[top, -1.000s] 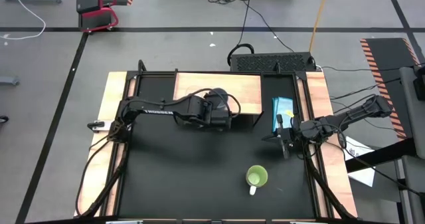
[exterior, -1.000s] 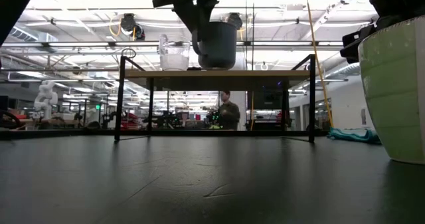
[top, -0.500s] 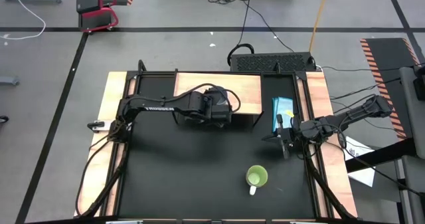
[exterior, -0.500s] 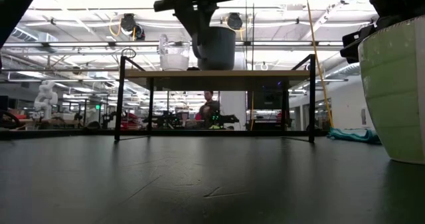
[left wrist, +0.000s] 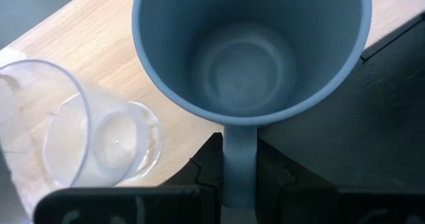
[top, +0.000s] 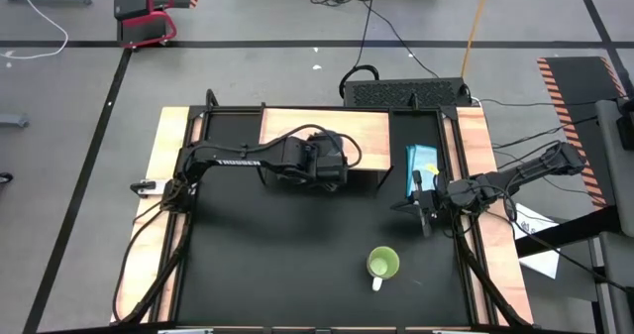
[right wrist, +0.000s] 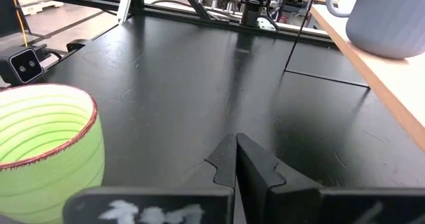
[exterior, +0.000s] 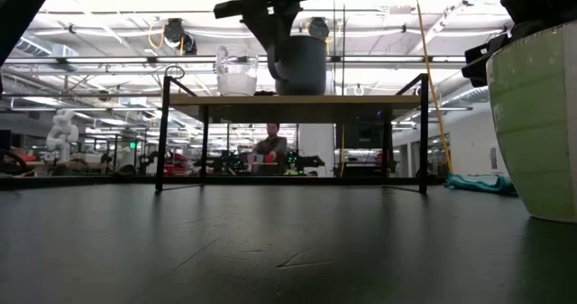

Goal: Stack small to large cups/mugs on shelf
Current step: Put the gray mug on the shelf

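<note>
The shelf (top: 369, 134) is a light-wood board on a black frame at the table's far middle. The clear glass cup (exterior: 236, 73) stands on it. Beside it, toward the table's right, my left gripper (left wrist: 239, 184) is shut on the grey-blue mug (exterior: 303, 65), whose base is at the board's top; whether it rests there I cannot tell. The lime-green mug (top: 382, 264) stands on the black table near the right front. My right gripper (right wrist: 236, 154) hovers shut over the table's right side, beyond the green mug (right wrist: 46, 151). My left gripper pinches the grey-blue mug's handle (left wrist: 239, 141) between its two fingers (left wrist: 207, 167), one on each side. It comes from above, pointing down. The mug stays upright, mouth up, over the shelf's near edge, next to the glass cup (left wrist: 86, 137).
A teal packet (top: 423, 166) lies right of the shelf. The shelf's black legs (exterior: 164, 133) stand on the table. A small camera (right wrist: 25, 64) sits on the table near the green mug. A person (exterior: 269, 147) moves in the room behind.
My left gripper has carried the grey-blue mug a little toward the table's right along the shelf, away from the glass cup, keeping it upright. The person in the background has walked leftward.
</note>
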`<state>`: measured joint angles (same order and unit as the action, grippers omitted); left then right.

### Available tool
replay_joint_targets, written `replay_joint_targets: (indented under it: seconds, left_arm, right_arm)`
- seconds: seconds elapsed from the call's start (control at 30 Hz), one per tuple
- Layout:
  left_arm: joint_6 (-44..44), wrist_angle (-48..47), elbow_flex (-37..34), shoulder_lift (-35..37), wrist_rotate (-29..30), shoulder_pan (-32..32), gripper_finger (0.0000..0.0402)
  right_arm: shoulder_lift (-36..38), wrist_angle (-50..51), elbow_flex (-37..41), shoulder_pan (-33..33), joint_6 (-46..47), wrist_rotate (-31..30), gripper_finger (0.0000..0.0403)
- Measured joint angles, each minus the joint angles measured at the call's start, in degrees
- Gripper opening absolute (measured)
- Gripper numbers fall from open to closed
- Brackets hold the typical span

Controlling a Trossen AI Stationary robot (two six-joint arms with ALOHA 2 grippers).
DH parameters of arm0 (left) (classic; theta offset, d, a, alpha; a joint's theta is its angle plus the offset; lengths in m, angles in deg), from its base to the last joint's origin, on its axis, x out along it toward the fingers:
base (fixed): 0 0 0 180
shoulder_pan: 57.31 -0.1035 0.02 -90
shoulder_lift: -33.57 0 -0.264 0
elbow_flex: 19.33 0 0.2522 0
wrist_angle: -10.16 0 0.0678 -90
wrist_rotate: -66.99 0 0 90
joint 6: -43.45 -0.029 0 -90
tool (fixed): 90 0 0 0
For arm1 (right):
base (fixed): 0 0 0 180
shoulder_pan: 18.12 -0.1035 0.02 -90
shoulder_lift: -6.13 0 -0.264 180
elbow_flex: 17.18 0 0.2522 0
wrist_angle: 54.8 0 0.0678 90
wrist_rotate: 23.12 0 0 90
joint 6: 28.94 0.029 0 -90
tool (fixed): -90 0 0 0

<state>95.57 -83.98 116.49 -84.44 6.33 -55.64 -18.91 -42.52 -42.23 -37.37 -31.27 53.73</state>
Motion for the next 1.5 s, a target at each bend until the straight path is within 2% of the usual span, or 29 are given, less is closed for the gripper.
replay_joint_targets:
  seconds: [0.3, 1.5]
  left_arm:
    - [-2.0, 1.5, 0.0, 0.0, -1.0, 0.0, 0.0106]
    - [-1.9, 3.1, 0.0, 0.0, -1.4, 0.7, 0.0113]
  right_arm:
    - [0.0, 0.0, 0.0, 0.0, 0.0, 0.0, 0.0]
    - [0.0, 0.5, 0.0, 0.0, 0.2, 0.0, 0.0]
